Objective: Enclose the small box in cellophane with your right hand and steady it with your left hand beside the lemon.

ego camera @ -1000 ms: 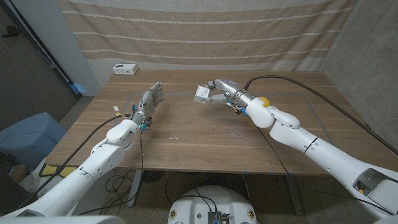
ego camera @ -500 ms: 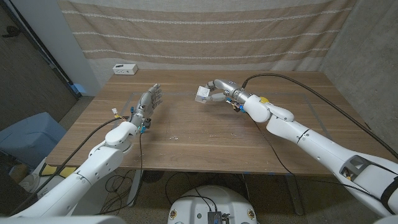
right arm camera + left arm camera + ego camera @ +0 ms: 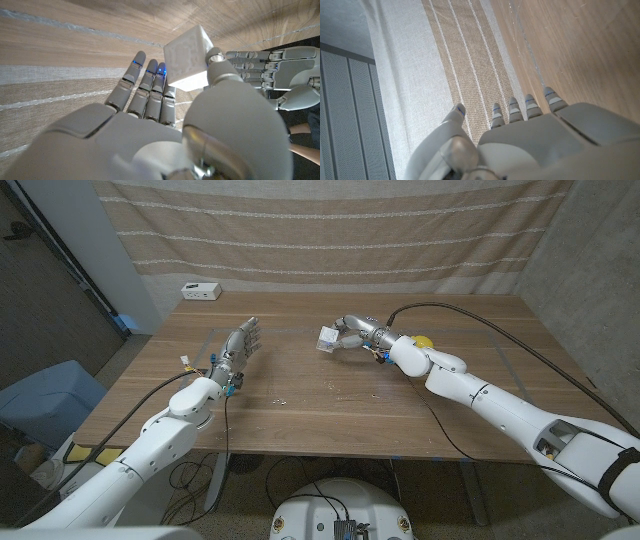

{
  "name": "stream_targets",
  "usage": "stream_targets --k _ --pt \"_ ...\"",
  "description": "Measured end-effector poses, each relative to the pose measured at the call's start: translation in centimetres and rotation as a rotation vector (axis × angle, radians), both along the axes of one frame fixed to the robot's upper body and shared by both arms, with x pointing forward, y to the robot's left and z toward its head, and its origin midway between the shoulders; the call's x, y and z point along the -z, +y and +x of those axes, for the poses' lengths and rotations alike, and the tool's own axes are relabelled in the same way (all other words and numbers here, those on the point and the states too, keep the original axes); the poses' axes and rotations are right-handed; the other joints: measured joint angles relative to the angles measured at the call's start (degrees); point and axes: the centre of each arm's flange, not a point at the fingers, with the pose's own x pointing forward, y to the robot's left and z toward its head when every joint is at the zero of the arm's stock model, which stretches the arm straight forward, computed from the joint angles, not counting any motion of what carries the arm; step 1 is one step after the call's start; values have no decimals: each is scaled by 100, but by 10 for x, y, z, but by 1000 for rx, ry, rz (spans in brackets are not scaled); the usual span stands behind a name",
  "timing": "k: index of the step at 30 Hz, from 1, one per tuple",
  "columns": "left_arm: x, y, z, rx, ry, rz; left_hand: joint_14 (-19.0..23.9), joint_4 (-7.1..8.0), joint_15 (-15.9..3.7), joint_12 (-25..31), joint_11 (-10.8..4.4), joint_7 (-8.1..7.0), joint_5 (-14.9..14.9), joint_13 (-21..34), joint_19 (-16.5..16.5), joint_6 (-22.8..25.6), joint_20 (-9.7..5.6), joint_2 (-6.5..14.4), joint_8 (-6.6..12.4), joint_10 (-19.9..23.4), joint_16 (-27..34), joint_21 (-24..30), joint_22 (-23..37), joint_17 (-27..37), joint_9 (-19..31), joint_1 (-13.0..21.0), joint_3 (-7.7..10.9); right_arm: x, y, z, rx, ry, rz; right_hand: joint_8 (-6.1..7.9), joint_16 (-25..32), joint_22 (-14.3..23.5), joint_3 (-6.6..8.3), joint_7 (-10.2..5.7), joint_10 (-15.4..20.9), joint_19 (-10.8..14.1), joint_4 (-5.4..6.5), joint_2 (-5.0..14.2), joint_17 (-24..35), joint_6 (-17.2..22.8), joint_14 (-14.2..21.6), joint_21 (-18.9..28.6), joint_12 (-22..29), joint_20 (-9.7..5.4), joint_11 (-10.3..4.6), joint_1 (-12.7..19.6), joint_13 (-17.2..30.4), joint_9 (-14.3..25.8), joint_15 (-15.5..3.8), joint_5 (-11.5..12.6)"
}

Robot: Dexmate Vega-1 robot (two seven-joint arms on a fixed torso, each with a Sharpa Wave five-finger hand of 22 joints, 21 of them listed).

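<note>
The box (image 3: 327, 338) sits in my right hand (image 3: 350, 335), pinched between thumb and fingers and carried just above the table (image 3: 330, 395), a little past the middle and toward the far side. In the right wrist view the box (image 3: 187, 56) reads as a small white cube with a faintly speckled or glossy skin; I can't tell whether that sheen is cellophane already on it or just the surface, and I see no loose sheet of wrap anywhere. It has no real long axis, so orientation matters little; one corner points away from the palm. What the next move turns on is this: the box is off the fingertip end of my right hand, toward the left hand (image 3: 240, 343), while the lemon (image 3: 424, 342) lies the other way, behind the right wrist and just beside the forearm. So the box is on the other side of the arm from the lemon, but I judge I can lower it almost straight down where it is. The left hand stands on its edge with fingers spread and holds nothing, well apart from the box. A small white device (image 3: 201, 291) sits at the table's far left corner.
</note>
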Motion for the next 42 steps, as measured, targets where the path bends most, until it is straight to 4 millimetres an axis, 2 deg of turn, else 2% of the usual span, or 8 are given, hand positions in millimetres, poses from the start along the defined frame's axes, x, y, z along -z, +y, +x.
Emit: stream_targets --k 22,24,27,31,34,38,41,42 --pt "0 -4 -1 5 12 13 0 -10 0 0 -1 0 0 0 0 0 0 0 -22 -1 0 0 -1 0 -1 0 10 13 9 34 61 51 -46 -43 -28 -1 -26 0 -25 12 26 -23 -17 0 0 22 -69 -12 25 24 0 -63 0 -5" --pt "0 -4 -1 5 13 14 0 -23 0 0 -1 0 0 0 0 0 0 0 -22 -1 0 0 -1 0 -1 0 23 13 9 36 65 54 -52 -168 -99 -1 -75 0 -90 12 87 -22 -28 0 -27 22 -93 -11 81 24 0 -106 21 -5" --pt "0 -4 -1 6 13 14 0 -23 0 0 -1 0 0 0 0 0 0 -15 -22 -2 0 0 -1 0 -1 15 23 13 9 39 73 64 -63 -458 -193 -10 -64 -46 -348 -54 273 -18 -64 -47 -147 16 -152 54 112 19 0 -228 22 -5" --pt "-1 -5 -1 10 12 16 0 -23 1 0 -2 0 0 0 0 0 0 -30 -22 -2 0 0 -1 -1 -1 30 23 14 9 42 81 89 -75 -849 -314 -16 -185 -463 -736 -167 393 125 -69 -464 -333 -47 -180 103 127 -124 0 -337 40 -5" --pt "-1 -6 -1 14 14 18 0 -23 0 0 -2 0 0 0 0 0 0 -30 -22 -2 0 0 -1 0 -1 30 23 11 9 42 81 85 -76 -1066 -365 -29 -358 -626 -983 -195 430 297 -69 -629 -454 -53 -180 119 153 -26 0 -370 55 -5" --pt "0 -7 0 20 16 22 0 -23 1 0 -2 0 0 0 -1 0 0 -30 -22 -3 0 0 -1 0 -1 30 23 9 7 42 84 82 -77 -1311 -449 -34 -608 -635 -1268 -304 535 384 -96 -1002 -549 -101 -180 175 194 -138 0 -371 46 42" --pt "-2 -6 3 20 17 24 1 -23 0 -14 -3 0 0 0 -1 0 0 -30 -21 -3 0 0 -1 0 -1 30 23 7 3 42 88 78 -75 -1488 -501 -37 -805 -639 -1450 -416 626 235 -122 -1272 -676 -146 -180 227 212 -539 0 -371 69 86" --pt "-3 -6 4 22 17 25 1 -23 1 -22 -3 0 0 0 -1 0 0 -30 -21 -3 0 0 -1 -1 -1 30 23 12 -2 47 102 167 -63 -1556 -539 -37 -871 -624 -1534 -456 650 154 -122 -1378 -749 -181 -180 267 214 -664 0 -372 86 90"
